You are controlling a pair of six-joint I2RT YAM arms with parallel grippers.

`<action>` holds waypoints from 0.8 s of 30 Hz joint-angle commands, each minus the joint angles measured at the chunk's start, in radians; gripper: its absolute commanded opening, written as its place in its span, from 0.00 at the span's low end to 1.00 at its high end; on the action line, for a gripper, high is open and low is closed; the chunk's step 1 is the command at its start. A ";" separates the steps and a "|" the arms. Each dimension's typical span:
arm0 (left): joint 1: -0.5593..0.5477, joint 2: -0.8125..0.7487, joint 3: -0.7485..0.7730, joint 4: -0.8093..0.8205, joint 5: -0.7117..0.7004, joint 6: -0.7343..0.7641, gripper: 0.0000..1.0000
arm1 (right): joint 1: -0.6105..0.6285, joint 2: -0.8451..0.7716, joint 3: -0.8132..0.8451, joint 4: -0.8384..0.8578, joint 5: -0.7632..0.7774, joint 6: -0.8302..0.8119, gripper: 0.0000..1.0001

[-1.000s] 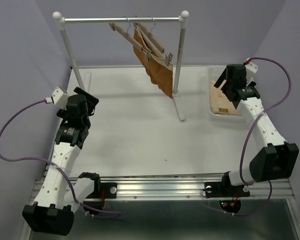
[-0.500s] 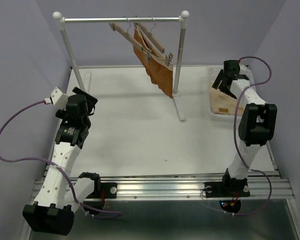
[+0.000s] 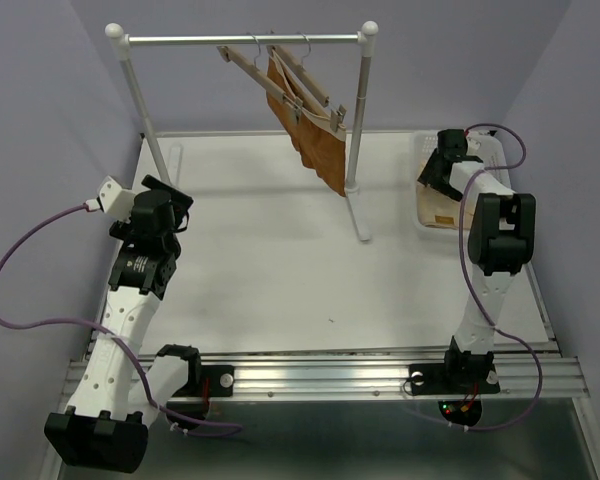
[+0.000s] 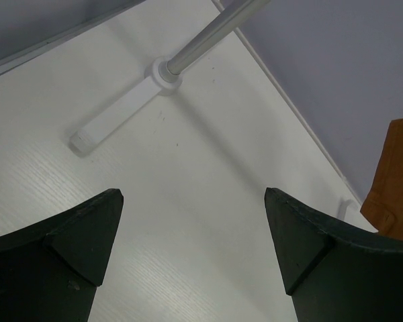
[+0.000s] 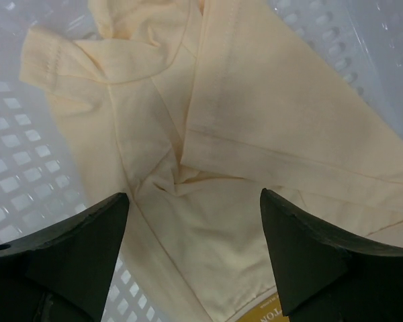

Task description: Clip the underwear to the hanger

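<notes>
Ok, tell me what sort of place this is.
Likely a robot lab bench staged for laundry: a left arm and a right arm bolted to a white table, a clothes rail, and a basket holding pale underwear.

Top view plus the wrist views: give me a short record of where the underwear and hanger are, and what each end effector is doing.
underwear: crumpled in the white basket, far right
hanger: on the rail, beside the brown garment
left end effector: open, over the table
right end effector: open, above the underwear, not gripping
clipped: not yet
</notes>
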 commanded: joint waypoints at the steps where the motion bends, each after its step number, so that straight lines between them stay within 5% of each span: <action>1: 0.001 -0.018 0.004 -0.003 -0.014 0.001 0.99 | -0.007 0.022 -0.005 0.117 0.024 0.013 0.80; 7: 0.001 -0.018 0.013 -0.015 -0.019 0.009 0.99 | -0.016 0.053 -0.030 0.128 0.037 0.019 0.66; 12: 0.001 -0.026 0.005 -0.020 -0.021 0.007 0.99 | -0.016 0.065 -0.048 0.143 0.033 0.023 0.44; 16: 0.001 -0.032 -0.001 -0.023 -0.019 0.004 0.99 | -0.026 0.062 -0.057 0.162 -0.018 0.000 0.03; 24: 0.001 -0.058 -0.008 -0.014 0.008 0.004 0.99 | -0.036 -0.105 -0.126 0.260 -0.090 -0.076 0.01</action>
